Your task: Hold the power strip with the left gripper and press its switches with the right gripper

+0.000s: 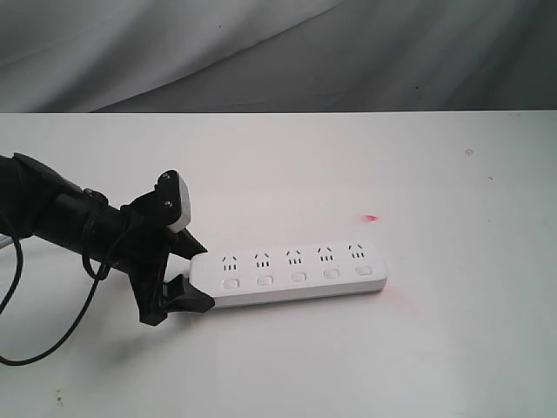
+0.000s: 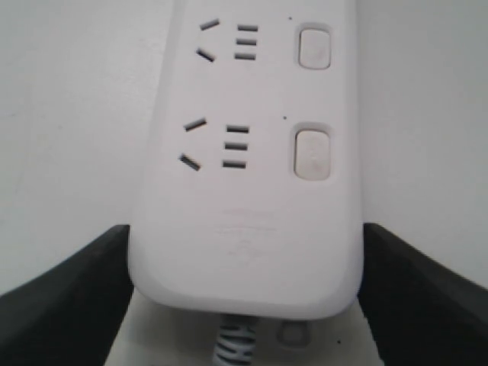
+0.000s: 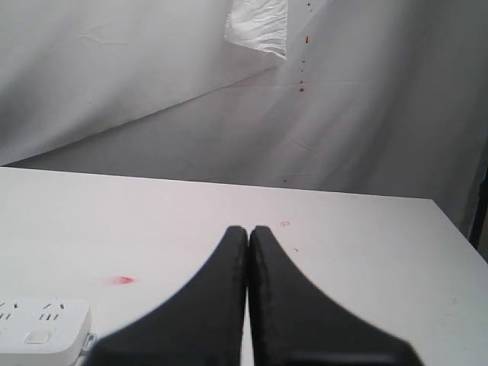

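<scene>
The white power strip [image 1: 296,270] lies flat on the white table, its five sockets in a row with the switches [image 1: 298,277] below them. My left gripper [image 1: 202,275] is shut on the strip's left end, one black finger against each long side. In the left wrist view the power strip [image 2: 244,191] fills the gap of the left gripper [image 2: 245,229], with two switches [image 2: 313,152] and the grey cable [image 2: 236,343] showing. My right gripper [image 3: 248,229] is shut and empty, hovering apart from the power strip [image 3: 38,328]. It is out of the exterior view.
A small red mark [image 1: 372,217] sits on the table [image 1: 435,348] behind the strip's right end, with a fainter pink smear near its front right. A grey cloth backdrop [image 1: 278,52] hangs behind the table's far edge. A black cable [image 1: 35,340] loops under the left arm.
</scene>
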Robot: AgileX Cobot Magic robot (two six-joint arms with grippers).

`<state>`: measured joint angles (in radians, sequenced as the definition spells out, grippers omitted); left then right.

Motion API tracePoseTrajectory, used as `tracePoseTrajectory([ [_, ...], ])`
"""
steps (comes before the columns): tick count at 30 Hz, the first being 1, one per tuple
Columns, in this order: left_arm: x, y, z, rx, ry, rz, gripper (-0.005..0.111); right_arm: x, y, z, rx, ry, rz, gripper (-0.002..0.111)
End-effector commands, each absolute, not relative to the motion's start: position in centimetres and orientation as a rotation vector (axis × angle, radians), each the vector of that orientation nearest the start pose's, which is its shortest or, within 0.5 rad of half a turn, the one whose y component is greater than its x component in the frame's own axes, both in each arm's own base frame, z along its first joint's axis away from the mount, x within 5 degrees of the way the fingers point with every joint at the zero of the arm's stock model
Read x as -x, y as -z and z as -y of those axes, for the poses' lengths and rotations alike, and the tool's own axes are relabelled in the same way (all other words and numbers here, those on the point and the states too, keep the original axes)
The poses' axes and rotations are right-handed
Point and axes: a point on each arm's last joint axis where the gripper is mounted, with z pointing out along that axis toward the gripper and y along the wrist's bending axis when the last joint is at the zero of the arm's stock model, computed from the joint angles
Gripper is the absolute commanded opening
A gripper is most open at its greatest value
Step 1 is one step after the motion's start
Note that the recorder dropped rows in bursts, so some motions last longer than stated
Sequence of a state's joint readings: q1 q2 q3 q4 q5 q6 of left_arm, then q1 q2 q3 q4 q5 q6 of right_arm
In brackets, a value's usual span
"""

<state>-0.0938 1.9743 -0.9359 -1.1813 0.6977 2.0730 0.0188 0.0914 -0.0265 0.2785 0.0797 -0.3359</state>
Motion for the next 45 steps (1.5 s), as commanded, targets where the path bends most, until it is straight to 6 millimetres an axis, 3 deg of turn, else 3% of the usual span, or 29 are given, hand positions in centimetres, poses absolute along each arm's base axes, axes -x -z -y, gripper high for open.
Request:
tracePoseTrajectory([
  [1, -32.6, -10.8, 8.6, -1.387, 0.603, -2.1, 0.074, -6.3, -20.9, -0.2, 0.075, 0.024, -1.619, 0.0],
  [5, -32.6, -10.8, 8.6, -1.387, 0.603, -2.1, 0.092, -6.3, -20.9, -0.2, 0.075, 0.024, -1.619, 0.0],
  [16, -32.4, -11.5, 8.9, -1.376, 0.662, -2.071, 0.093, -6.3, -20.9, -0.2, 0.075, 0.024, -1.619, 0.0],
  [20, -32.8, -16.5, 9.1, -1.224, 0.59, -1.972, 0.093, -6.3, -20.9, -0.2, 0.075, 0.024, -1.619, 0.0],
  [23, -31.7, -22.8, 8.6, -1.191, 0.412, -1.832, 0.093, -6.3, -20.9, -0.2, 0.075, 0.024, -1.619, 0.0],
  [25, -30.3, -26.6, 8.4, -1.097, 0.391, -1.798, 0.093, -6.3, -20.9, -0.2, 0.075, 0.024, -1.619, 0.0],
  [26, -29.1, -28.3, 8.2, -1.091, 0.367, -1.79, 0.088, -6.3, -20.9, -0.2, 0.075, 0.024, -1.619, 0.0],
  [29, -26.7, -30.7, 7.5, -1.149, 0.268, -1.788, 0.069, -6.3, -20.9, -0.2, 0.075, 0.024, -1.619, 0.0],
  [32, -22.3, -33.6, 6.6, -1.21, 0.174, -1.811, 0.024, -6.3, -20.9, -0.2, 0.075, 0.024, -1.619, 0.0],
  [35, -19.8, -34.8, 6.5, -1.205, 0.226, -1.843, 0.004, -6.3, -20.9, -0.2, 0.075, 0.024, -1.619, 0.0],
  [36, -19.2, -35.0, 6.6, -1.198, 0.259, -1.855, 0.0, -6.3, -20.9, -0.2, 0.075, 0.024, -1.619, 0.0],
  [41, -16.4, -36.4, 6.7, -1.086, 0.379, -1.904, 0.0, -6.3, -20.9, -0.2, 0.075, 0.024, -1.619, 0.0],
  [45, -14.4, -38.2, 6.8, -0.954, 0.441, -1.842, 0.0, -6.3, -20.9, -0.2, 0.075, 0.024, -1.619, 0.0],
])
